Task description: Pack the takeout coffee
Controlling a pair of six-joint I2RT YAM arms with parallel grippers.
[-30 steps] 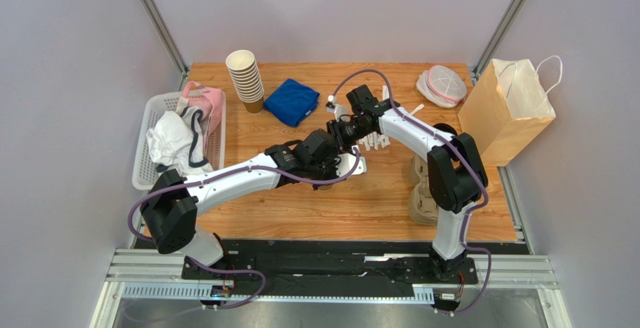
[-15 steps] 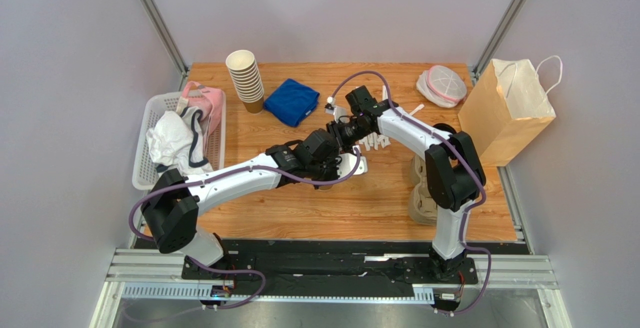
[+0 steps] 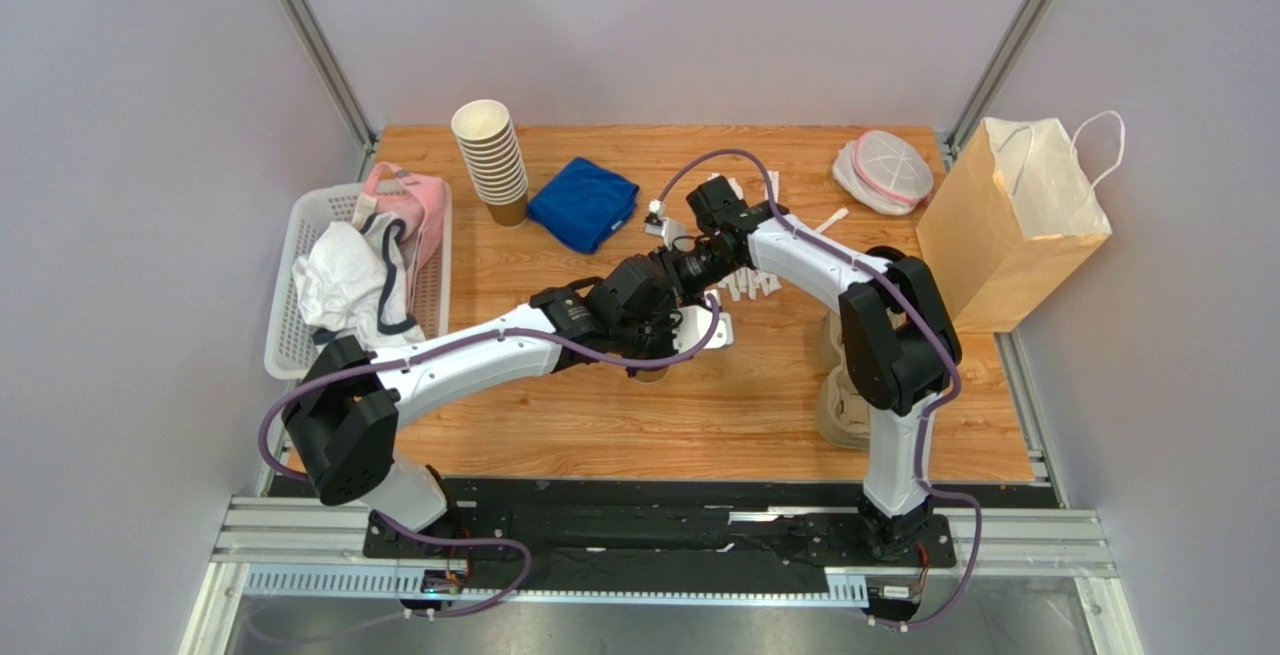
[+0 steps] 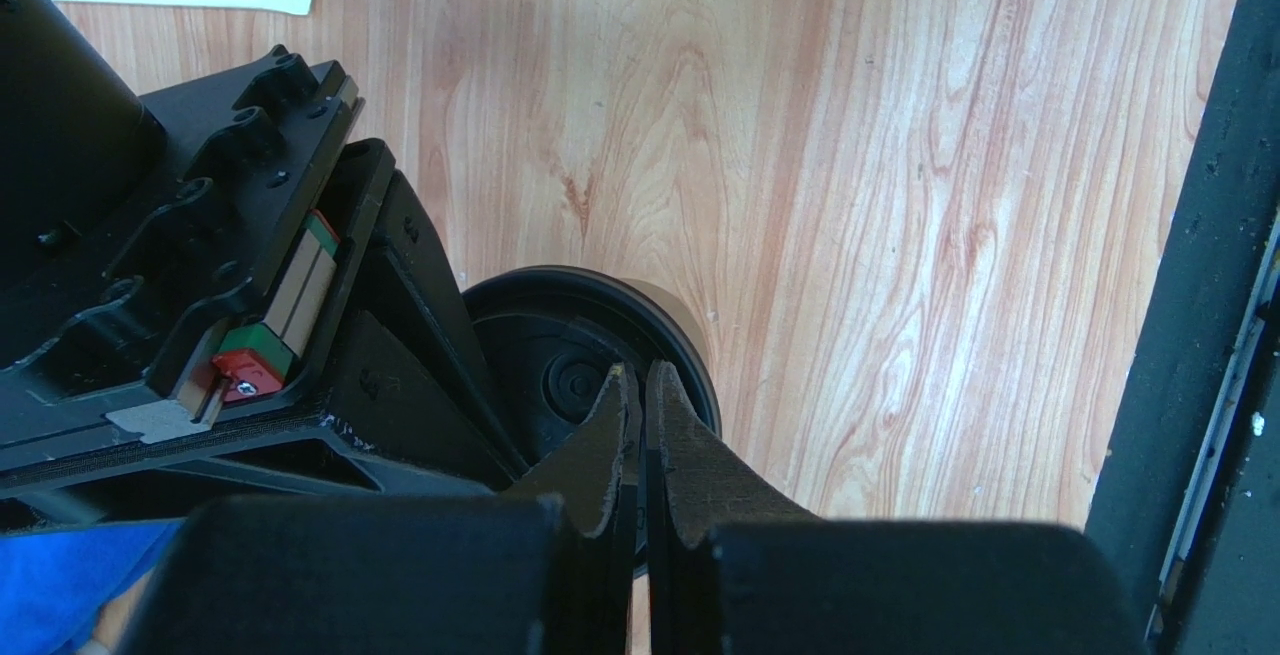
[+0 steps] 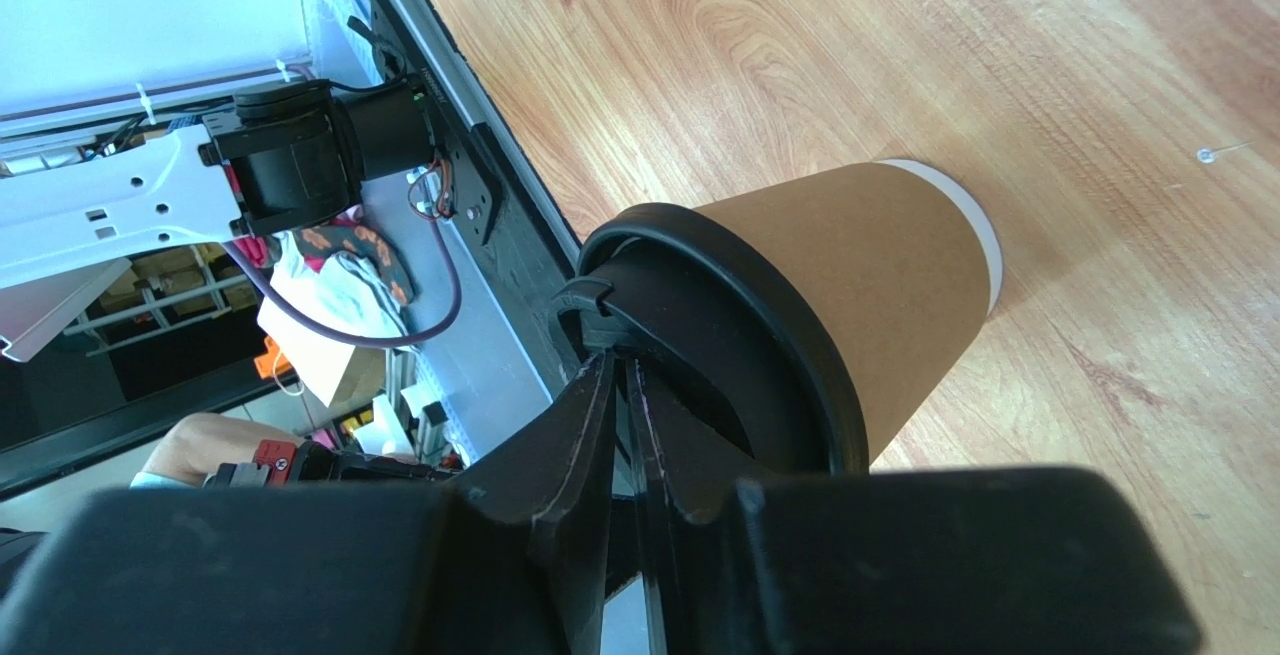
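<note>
The takeout coffee is a brown kraft cup (image 5: 887,288) with a black lid (image 5: 721,340), standing on the wooden table. In the top view the two arms hide it. My right gripper (image 5: 621,363) is shut at the raised tab on top of the lid. In the left wrist view the lid (image 4: 579,363) shows from above, with the right gripper's black body (image 4: 226,280) at its left edge. My left gripper (image 4: 634,373) is shut and empty, its tips right over the lid's middle. Both grippers meet at mid-table (image 3: 669,303).
A stack of lidless cups (image 3: 493,160) and a blue cloth (image 3: 583,202) are at the back. A white basket (image 3: 286,328) of clothes is at left. A paper bag (image 3: 1014,220) stands at right, a cardboard cup carrier (image 3: 842,385) before it. White packets (image 3: 747,283) lie beside the grippers.
My right gripper and forearm have shifted slightly to the left. My left arm has barely moved.
</note>
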